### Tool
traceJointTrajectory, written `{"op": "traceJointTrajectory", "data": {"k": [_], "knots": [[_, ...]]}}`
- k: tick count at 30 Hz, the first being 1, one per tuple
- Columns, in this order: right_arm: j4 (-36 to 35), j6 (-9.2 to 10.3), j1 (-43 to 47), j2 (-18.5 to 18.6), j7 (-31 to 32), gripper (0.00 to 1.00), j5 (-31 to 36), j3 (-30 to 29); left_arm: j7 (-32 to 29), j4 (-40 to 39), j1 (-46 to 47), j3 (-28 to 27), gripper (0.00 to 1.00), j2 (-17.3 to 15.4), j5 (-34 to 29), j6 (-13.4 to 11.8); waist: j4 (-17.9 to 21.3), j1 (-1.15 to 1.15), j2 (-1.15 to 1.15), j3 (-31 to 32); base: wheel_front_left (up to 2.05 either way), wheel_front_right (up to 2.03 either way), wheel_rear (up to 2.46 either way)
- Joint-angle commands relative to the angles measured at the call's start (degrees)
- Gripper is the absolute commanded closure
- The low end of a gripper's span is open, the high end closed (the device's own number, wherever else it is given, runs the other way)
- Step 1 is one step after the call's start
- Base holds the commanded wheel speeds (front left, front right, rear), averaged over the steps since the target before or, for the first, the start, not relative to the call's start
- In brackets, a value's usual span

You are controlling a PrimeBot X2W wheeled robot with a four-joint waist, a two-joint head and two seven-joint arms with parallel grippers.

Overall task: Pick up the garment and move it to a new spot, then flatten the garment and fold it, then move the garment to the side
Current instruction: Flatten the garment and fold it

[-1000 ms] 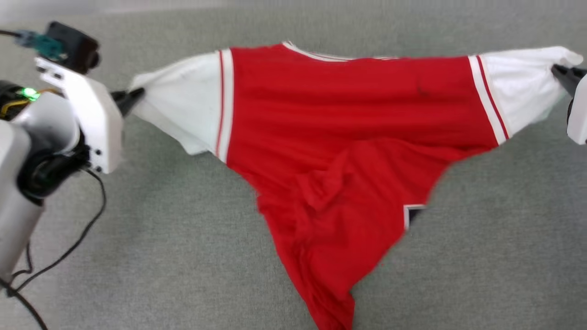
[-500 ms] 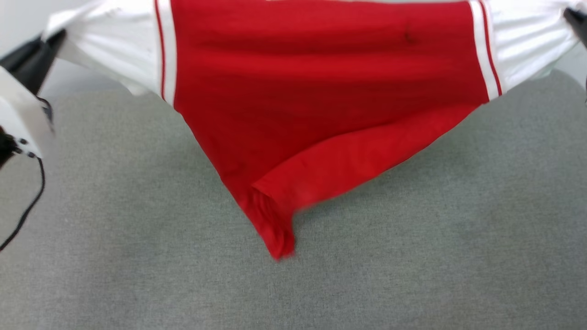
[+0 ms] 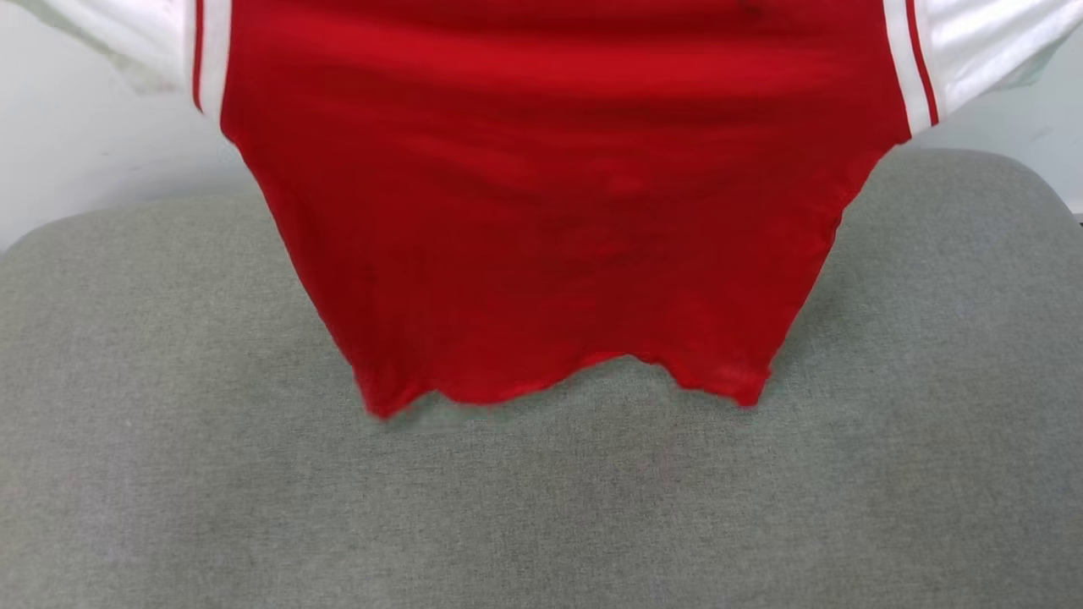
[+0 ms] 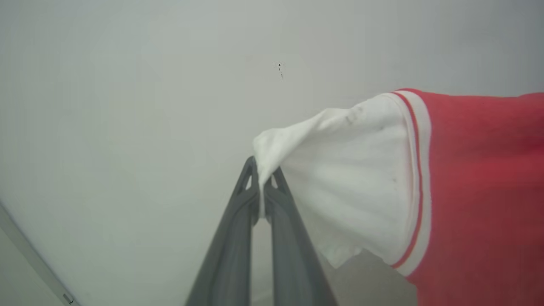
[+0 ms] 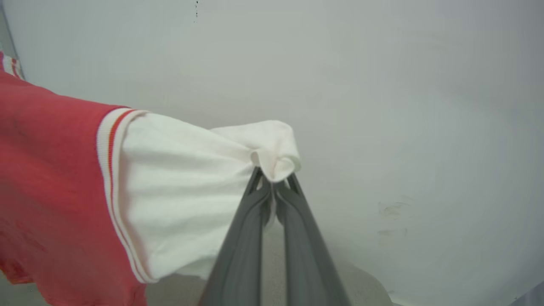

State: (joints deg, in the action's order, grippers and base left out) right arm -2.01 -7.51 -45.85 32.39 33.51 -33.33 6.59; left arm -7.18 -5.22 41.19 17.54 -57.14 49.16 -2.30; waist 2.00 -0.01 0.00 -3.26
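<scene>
The garment, a red jersey with white sleeves and red-and-white stripe trim, hangs spread wide in the air above the grey surface. Its wavy bottom hem sits just over the surface at mid-picture. In the left wrist view my left gripper is shut on the tip of one white sleeve. In the right wrist view my right gripper is shut on the bunched tip of the other white sleeve. The garment stretches taut between the two grips. No lettering shows on the side facing me.
A pale wall stands behind the grey cushioned surface, whose rounded back edge runs across the head view. Open grey fabric lies in front of the hem.
The jersey has been lifted from lying on the surface to hanging. Its bunched lower part has dropped open into a full-width hem. The head view has tilted up, and both grippers have left it.
</scene>
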Motion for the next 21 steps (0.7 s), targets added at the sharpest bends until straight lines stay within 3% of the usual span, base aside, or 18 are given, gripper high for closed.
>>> {"op": "traceJointTrajectory", "data": {"k": [1,11,16,21], "knots": [[-0.45,0.04,-0.97,0.33,-0.39,1.00,0.00,-0.21,0.58,-0.29,-1.00,-0.69,1.00,-0.28,0.28,-0.46,0.08,0.01,0.00,-0.13,0.00,0.00,0.00],[-0.07,0.05,-6.98,-1.40,-2.59,1.00,2.05,-1.36,2.80,-1.44,4.04,-4.15,1.00,-0.69,0.14,-1.47,0.73,0.01,0.00,-6.49,0.00,0.00,0.00],[3.88,0.05,-14.67,-2.15,-5.06,1.00,4.39,-0.44,2.31,1.98,13.60,-2.82,1.00,0.95,-1.73,0.41,0.85,0.01,0.00,-13.11,0.00,0.00,0.00],[10.49,0.05,-24.63,-3.20,-9.12,1.00,8.13,-0.01,2.26,9.62,27.17,-0.22,1.00,4.59,-5.25,2.83,0.66,0.01,0.00,-20.43,0.00,0.00,0.00]]}}
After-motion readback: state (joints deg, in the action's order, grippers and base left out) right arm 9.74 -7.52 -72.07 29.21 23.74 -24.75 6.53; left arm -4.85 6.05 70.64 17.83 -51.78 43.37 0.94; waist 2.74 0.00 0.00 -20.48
